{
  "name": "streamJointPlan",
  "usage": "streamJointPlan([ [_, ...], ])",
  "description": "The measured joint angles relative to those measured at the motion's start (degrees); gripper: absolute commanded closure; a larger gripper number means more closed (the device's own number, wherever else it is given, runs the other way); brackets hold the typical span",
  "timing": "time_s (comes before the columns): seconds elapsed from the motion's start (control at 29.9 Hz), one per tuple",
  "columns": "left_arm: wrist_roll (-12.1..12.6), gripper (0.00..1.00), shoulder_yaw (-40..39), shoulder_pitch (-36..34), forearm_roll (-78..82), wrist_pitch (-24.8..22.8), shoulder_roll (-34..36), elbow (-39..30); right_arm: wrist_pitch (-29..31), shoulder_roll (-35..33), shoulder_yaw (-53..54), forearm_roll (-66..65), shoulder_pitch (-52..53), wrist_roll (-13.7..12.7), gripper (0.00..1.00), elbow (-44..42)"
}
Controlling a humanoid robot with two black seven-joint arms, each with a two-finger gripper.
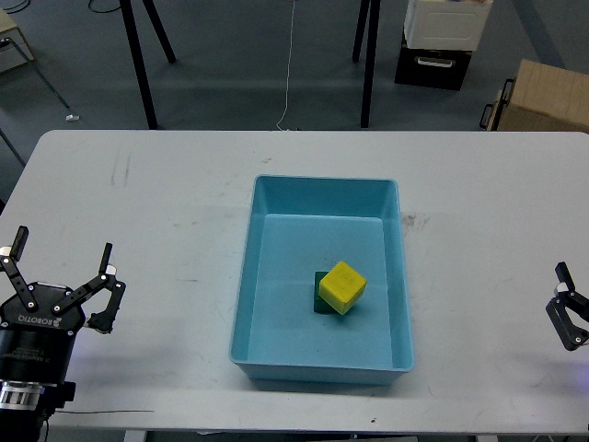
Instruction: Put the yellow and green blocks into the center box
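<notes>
A yellow block [342,286] lies inside the light blue box [267,198] at the middle of the white table. It rests partly on a dark green block [318,302], of which only an edge shows. My left gripper [60,273] is open and empty at the table's front left, far from the box. My right gripper [563,308] shows only partly at the right edge, well above the table and away from the box; its fingers look spread apart and empty.
The white table [166,212] carries only the box. Behind it on the floor stand black stand legs [138,64], a dark crate with a white container [440,41] and a wooden cabinet [543,97].
</notes>
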Motion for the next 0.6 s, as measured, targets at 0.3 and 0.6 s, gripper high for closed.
streamJointPlan([
  [0.3,0.17,0.01,0.00,0.00,-0.01,0.00,0.00,0.00,0.00,-0.01,0.00,0.00,0.05,0.04,0.00,-0.05],
  [0.6,0.39,0.00,0.04,0.00,-0.01,0.00,0.00,0.03,0.00,-0.07,0.00,-0.09,0.13,0.04,0.00,-0.05],
])
